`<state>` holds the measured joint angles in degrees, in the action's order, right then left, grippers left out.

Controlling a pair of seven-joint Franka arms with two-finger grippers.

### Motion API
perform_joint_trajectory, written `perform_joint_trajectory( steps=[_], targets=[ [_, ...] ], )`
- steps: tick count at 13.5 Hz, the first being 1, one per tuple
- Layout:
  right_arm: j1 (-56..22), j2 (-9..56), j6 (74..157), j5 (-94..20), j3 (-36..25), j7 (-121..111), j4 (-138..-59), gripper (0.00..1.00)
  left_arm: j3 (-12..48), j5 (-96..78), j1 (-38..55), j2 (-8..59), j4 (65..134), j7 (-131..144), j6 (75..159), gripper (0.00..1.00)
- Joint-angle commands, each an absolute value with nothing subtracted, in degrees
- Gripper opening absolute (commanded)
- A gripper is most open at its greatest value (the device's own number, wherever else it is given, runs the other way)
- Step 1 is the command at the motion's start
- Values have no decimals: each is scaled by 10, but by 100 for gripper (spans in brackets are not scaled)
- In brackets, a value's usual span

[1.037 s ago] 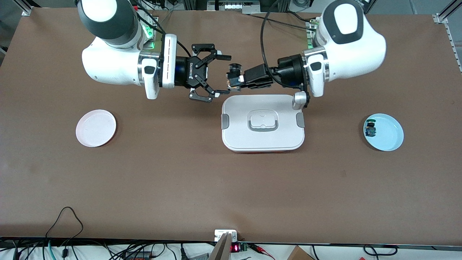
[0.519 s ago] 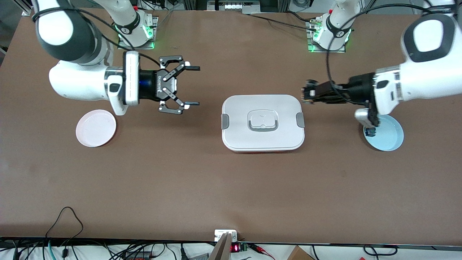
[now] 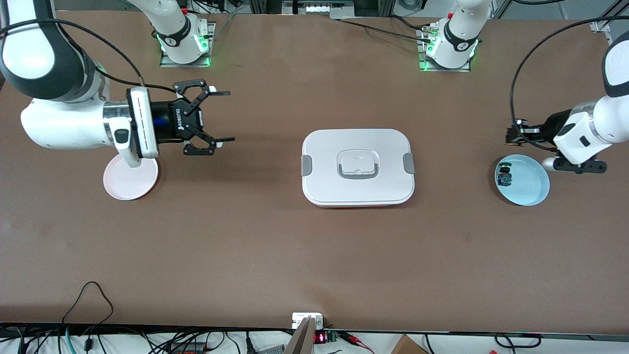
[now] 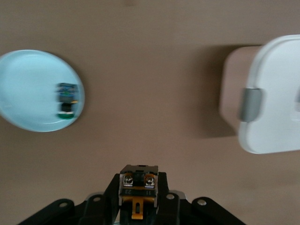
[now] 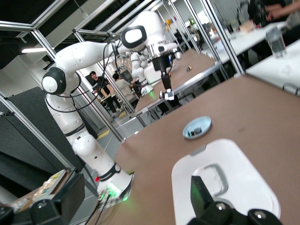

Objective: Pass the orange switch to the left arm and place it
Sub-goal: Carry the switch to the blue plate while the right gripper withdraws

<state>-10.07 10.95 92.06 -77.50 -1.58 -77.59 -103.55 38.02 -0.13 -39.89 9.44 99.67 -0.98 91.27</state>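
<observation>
2 arms apart, left end effector (image 4: 136,199) clamping half-hidden orange switch (image 4: 138,183), right end effector (image 3: 216,117) spread.

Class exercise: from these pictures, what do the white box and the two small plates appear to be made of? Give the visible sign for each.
The box looks like matte white plastic: moulded rounded corners and grey side clips. The blue plate and pink plate seem smooth plastic or melamine, judging by their even pastel colour and thin raised rims; ceramic cannot be ruled out.

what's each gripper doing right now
Left gripper: shut on the orange switch, over the table beside the blue plate.
Right gripper: open, empty.
</observation>
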Motion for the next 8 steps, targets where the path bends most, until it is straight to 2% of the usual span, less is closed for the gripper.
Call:
perform_joint_trajectory(
  steps=[1, 4, 8],
  targets=[
    [-99, 97, 867, -727, -46, -716, -1038, 100, 386, 75, -431, 90, 1046, -4, 955, 0],
    [-99, 85, 860, -660, -66, -594, -1023, 100, 386, 182, -479, 114, 1126, 2, 1098, 0],
    [-101, 83, 888, -553, -78, -431, -999, 100, 386, 334, -501, 237, 1125, 113, 1151, 0]
  ],
)
